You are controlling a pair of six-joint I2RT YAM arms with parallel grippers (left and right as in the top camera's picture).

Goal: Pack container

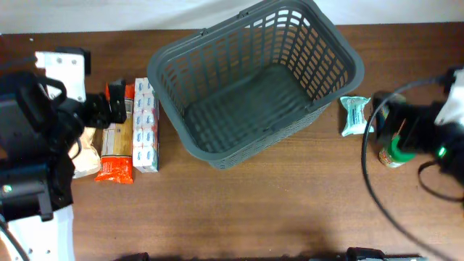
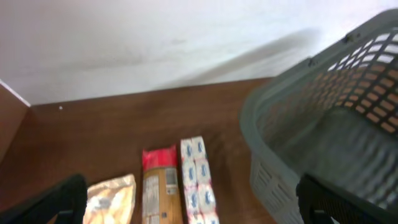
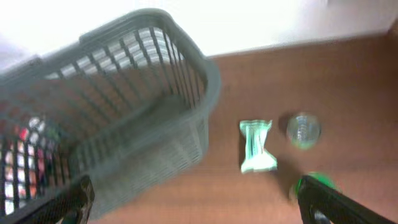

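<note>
The dark grey slotted basket (image 1: 322, 51) stands at the middle back of the table with nothing in it. It also shows in the left wrist view (image 2: 249, 118) and the right wrist view (image 3: 208, 74). My left gripper (image 1: 112, 101) is open and empty above the groceries left of the basket. Its fingers (image 2: 193, 211) straddle a beige bag (image 2: 112, 199), an orange pasta pack (image 2: 160, 186) and a white-and-blue pack (image 2: 198, 180). My right gripper (image 1: 391, 116) is open and empty (image 3: 199, 208), right of the basket, near a green-and-white packet (image 3: 257, 146).
A small tin can (image 3: 303, 130) and a green-lidded jar (image 3: 314, 183) stand right of the packet. The jar also shows in the overhead view (image 1: 395, 152), partly under my right arm. Cables loop over the table's right side. A white wall lies behind the table.
</note>
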